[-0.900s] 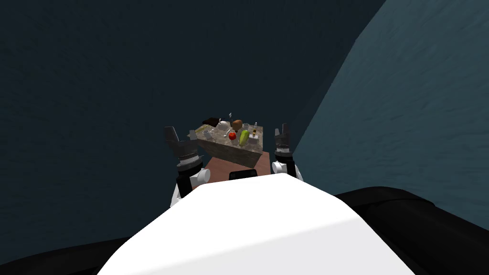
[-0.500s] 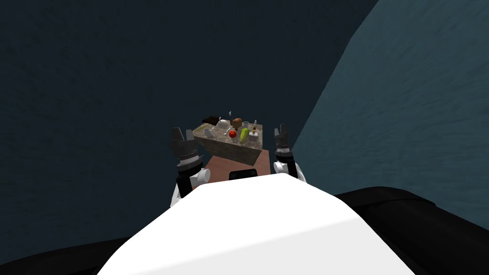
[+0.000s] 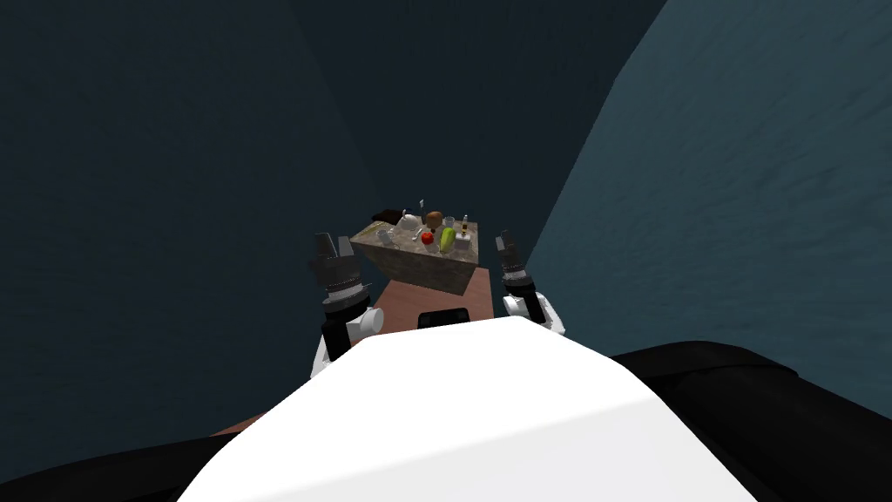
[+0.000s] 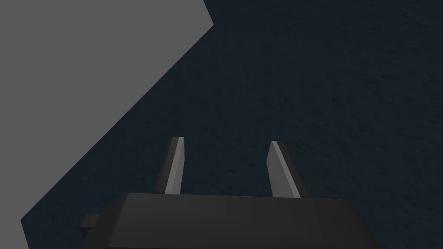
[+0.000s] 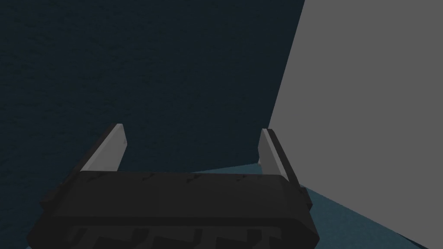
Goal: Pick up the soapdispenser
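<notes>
Ahead, the stone-topped desk (image 3: 427,272) carries the small soap dispenser (image 3: 465,227) near its far right corner, just beyond a green item (image 3: 447,240) with a red item (image 3: 427,237) beside that. My left pincer (image 3: 334,247) hangs off the desk's left side and my right pincer (image 3: 505,240) off its right. Each has its 2 fingers spread open.

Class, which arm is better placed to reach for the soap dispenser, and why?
Probably the right. The soap dispenser stands near the right edge of the table, close to the open right gripper; the left gripper, also open, is beyond the opposite side.
</notes>
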Controlling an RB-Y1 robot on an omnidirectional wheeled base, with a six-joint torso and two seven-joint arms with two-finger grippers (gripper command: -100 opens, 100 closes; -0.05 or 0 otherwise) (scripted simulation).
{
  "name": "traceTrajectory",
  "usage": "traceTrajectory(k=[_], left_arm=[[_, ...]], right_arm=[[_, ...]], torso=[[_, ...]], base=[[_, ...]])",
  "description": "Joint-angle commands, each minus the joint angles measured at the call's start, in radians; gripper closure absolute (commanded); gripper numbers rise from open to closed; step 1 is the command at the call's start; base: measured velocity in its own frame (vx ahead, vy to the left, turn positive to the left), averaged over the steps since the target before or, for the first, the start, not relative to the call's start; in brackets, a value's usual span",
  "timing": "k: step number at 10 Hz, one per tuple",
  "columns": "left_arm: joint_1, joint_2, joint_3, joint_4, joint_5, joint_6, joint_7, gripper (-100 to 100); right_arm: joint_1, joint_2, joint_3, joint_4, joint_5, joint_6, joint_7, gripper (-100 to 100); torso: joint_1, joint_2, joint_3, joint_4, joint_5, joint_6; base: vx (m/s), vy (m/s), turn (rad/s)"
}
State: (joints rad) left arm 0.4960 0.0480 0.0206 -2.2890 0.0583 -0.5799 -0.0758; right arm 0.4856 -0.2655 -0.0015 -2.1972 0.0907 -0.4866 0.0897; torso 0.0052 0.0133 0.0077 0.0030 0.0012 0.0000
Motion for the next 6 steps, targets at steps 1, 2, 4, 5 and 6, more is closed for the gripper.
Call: traceTrajectory(k=[1,2,4,5,6], left_arm=[[0.000,0.000,0.000,0.000,0.000,0.000,0.000,0],[0.000,0.000,0.000,0.000,0.000,0.000,0.000,0],[0.000,0.000,0.000,0.000,0.000,0.000,0.000,0],[0.000,0.000,0.000,0.000,0.000,0.000,0.000,0],[0.000,0.000,0.000,0.000,0.000,0.000,0.000,0]], right_arm=[[-0.001,-0.038,0.001,0.009,0.007,-0.004,-0.003,-100],[-0.004,-0.073,0.003,0.028,0.019,-0.012,-0.007,-100],[-0.007,-0.123,0.006,0.049,0.032,-0.019,-0.013,-100],[-0.007,-0.133,0.006,0.049,0.032,-0.019,-0.013,-100],[-0.009,-0.173,0.011,0.071,0.044,-0.027,-0.019,-100]], torso=[[0.000,0.000,0.000,0.000,0.000,0.000],[-0.001,-0.003,-0.001,0.000,0.000,0.000],[-0.002,-0.007,-0.004,-0.001,0.000,0.000],[-0.002,-0.007,-0.004,-0.002,0.000,0.000],[-0.002,-0.008,-0.005,-0.002,0.000,0.000]], base=[[-0.140,0.051,-0.012],[-0.110,0.052,-0.011],[-0.084,0.047,-0.007],[-0.076,0.041,-0.006],[-0.099,0.036,0.003]])
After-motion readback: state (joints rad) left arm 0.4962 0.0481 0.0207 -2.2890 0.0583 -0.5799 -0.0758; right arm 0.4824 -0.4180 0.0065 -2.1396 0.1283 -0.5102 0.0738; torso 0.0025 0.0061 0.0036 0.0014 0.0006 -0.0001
